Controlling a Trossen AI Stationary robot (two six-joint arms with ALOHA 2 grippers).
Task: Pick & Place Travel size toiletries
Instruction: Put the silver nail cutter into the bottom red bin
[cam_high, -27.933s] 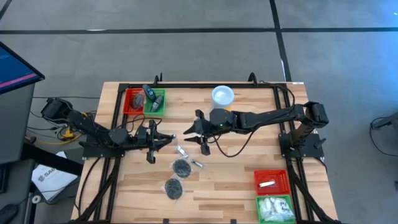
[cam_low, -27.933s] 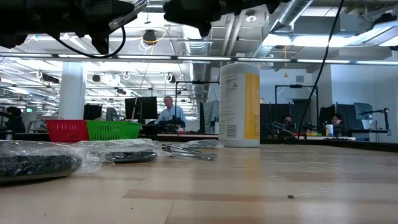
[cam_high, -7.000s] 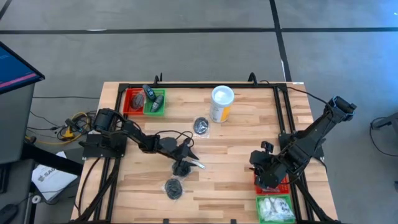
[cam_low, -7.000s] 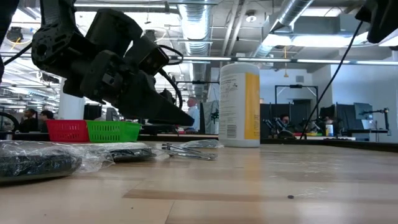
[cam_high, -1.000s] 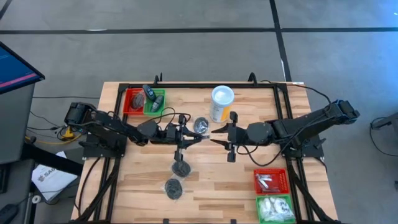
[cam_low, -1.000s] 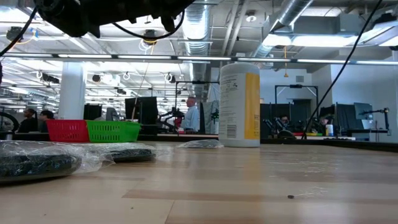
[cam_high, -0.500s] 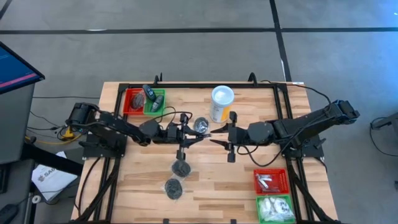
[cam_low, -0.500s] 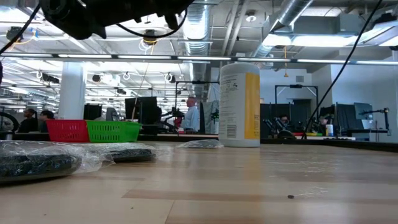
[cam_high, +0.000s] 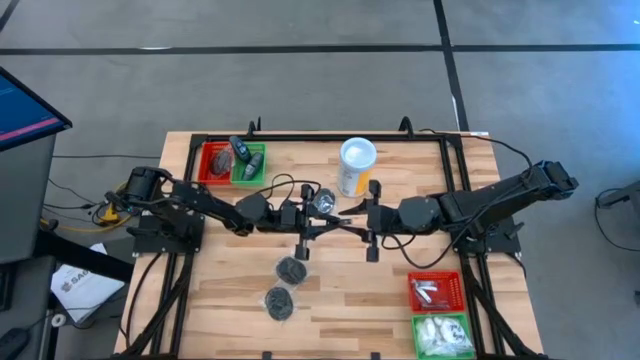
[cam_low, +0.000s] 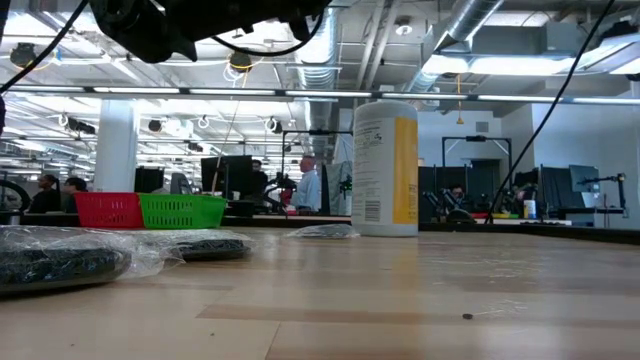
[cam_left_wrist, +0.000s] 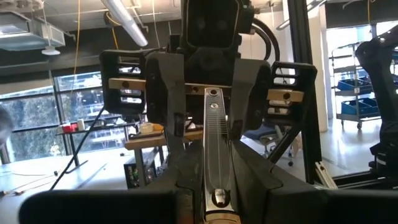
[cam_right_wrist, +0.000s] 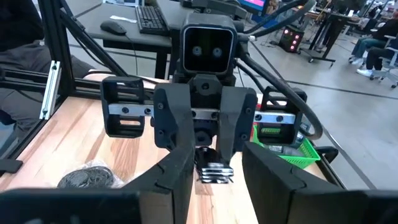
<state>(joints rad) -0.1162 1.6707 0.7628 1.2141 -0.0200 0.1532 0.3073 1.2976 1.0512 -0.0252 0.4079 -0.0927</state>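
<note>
Left claw (cam_high: 312, 222) is clamped on a silver nail clipper, holding it out level toward 3 o'clock at table centre. Right claw (cam_high: 362, 224) faces it head-on, fingers apart, with the clipper's free end sitting between them but not gripped. Reads as a mid-air handover. To do it well, I'd push the right claw further along the clipper so the pads take the flat body and not just the tip, close it fully, and only then release the left. Keep both wrists in line so the clipper doesn't twist out; it's thin and slick. From there the likely drop is the red basket (cam_high: 437, 291) at 4 o'clock, which already holds similar nail clippers. The green basket (cam_high: 441, 335) beside it holds white packets (cam_high: 438, 333). One wrapped puck (cam_high: 322, 202) lies just at 12 o'clock of the claws, and two more (cam_high: 285, 285) sit at 7 o'clock on the table (cam_high: 400, 320). The yellow canister (cam_high: 356, 165) stands at 1 o'clock, near enough to mind on the swing. A second red and green basket pair (cam_high: 232, 163) is at 10 o'clock. The top is bare wood planks in a black frame. Beyond it is an open workshop with desks, screens, ceiling pipes and several people (cam_low: 305, 185) well back.
</note>
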